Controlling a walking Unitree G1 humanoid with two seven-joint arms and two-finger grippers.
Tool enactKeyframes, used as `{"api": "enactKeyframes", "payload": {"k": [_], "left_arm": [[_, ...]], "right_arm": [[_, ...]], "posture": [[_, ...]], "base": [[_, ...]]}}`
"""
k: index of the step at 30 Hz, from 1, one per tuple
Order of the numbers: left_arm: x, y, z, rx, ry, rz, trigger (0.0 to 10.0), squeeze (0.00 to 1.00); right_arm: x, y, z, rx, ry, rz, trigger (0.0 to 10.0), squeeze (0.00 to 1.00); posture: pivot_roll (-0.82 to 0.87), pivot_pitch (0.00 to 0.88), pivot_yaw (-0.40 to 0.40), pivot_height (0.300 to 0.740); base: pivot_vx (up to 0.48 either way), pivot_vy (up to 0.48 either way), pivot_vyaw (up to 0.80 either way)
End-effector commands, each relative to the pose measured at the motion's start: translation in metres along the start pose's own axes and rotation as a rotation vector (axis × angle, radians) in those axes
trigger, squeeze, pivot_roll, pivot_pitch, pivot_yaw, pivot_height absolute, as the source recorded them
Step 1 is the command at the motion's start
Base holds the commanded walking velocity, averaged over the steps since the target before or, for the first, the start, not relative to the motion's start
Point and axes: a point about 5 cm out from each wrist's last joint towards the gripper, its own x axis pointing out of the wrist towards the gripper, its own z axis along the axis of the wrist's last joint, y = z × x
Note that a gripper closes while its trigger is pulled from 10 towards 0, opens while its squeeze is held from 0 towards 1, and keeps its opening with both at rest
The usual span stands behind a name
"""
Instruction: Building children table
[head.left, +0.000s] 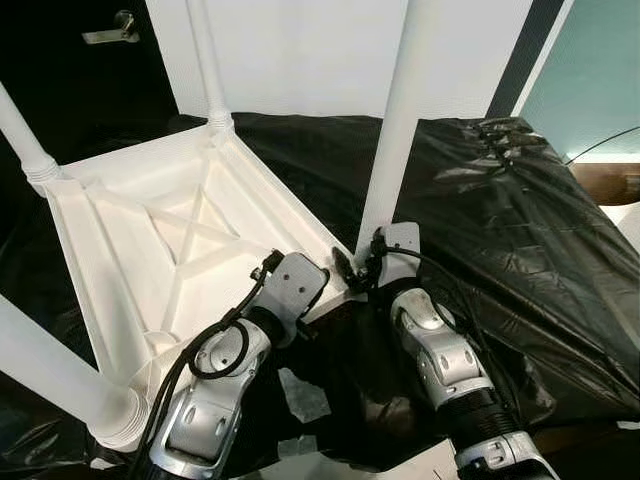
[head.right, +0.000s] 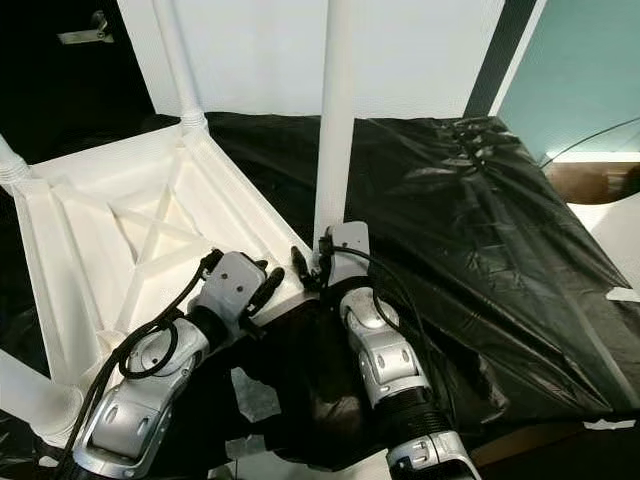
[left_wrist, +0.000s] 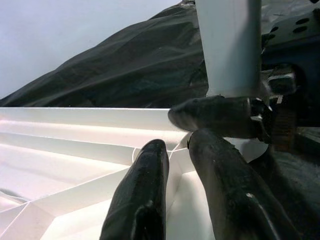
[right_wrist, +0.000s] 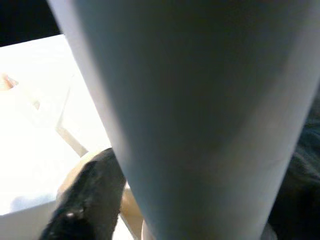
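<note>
A white plastic children's table (head.left: 130, 250) lies upside down on a black sheet, with three legs standing up from its corners. A fourth white leg (head.left: 400, 120) stands upright at the near right corner. My right gripper (head.left: 368, 258) is shut on the base of this leg; one of its fingers (left_wrist: 215, 115) lies across the leg just above the socket. My left gripper (left_wrist: 175, 145) sits right beside it, over the table's ribbed underside at that same corner, fingers close together with nothing between them.
The black plastic sheet (head.left: 500, 200) covers the whole work surface and drops off at the right and front. Fitted legs rise at the far corner (head.left: 210, 60), far left (head.left: 20, 135) and near left (head.left: 50, 375). A white wall stands behind, with a dark door (head.left: 90, 70) at left.
</note>
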Motion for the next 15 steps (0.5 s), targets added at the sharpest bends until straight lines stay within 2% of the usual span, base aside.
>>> {"api": "enactKeyframes", "payload": {"k": [1, 3, 4, 5, 10, 12, 14, 15], "left_arm": [[0.001, -0.002, -0.003, 0.003, 0.006, 0.012, 10.0, 0.00], [0.001, -0.002, -0.003, 0.004, 0.006, 0.011, 10.0, 0.00], [0.001, -0.002, -0.003, 0.004, 0.006, 0.011, 10.0, 0.00], [0.001, -0.002, -0.003, 0.005, 0.007, 0.011, 10.0, 0.00], [0.001, -0.001, -0.004, 0.009, 0.008, 0.010, 10.0, 0.00], [0.002, -0.001, -0.004, 0.010, 0.007, 0.009, 10.0, 0.00], [0.003, -0.002, -0.003, 0.011, 0.003, 0.008, 10.0, 0.00], [0.003, -0.002, -0.003, 0.011, 0.003, 0.008, 10.0, 0.00]], "right_arm": [[-0.002, -0.003, 0.002, 0.007, -0.017, 0.025, 10.0, 1.00], [-0.007, -0.011, 0.006, 0.002, -0.039, 0.121, 10.0, 1.00], [-0.007, -0.011, 0.006, 0.002, -0.039, 0.121, 10.0, 1.00], [-0.009, -0.015, 0.008, -0.006, -0.044, 0.166, 10.0, 0.00], [-0.005, -0.034, 0.010, -0.042, -0.018, 0.311, 10.0, 0.00], [-0.003, -0.036, 0.011, -0.053, -0.010, 0.357, 10.0, 0.00], [0.003, -0.037, 0.014, -0.112, 0.011, 0.457, 10.0, 0.00], [0.003, -0.037, 0.014, -0.112, 0.011, 0.457, 10.0, 0.00]], "posture": [[0.11, 0.044, -0.045, 0.740], [0.11, 0.040, -0.047, 0.740], [0.11, 0.040, -0.047, 0.740], [0.11, 0.038, -0.048, 0.740], [0.10, 0.029, -0.051, 0.740], [0.10, 0.029, -0.051, 0.740], [0.10, 0.022, -0.053, 0.740], [0.10, 0.022, -0.053, 0.740]], "base": [[0.000, 0.000, 0.00], [0.000, 0.000, 0.00], [0.000, 0.000, 0.00], [0.000, 0.000, 0.00], [0.000, 0.000, 0.00], [0.000, 0.000, 0.00], [0.000, 0.000, 0.00], [0.000, 0.000, 0.00]]}}
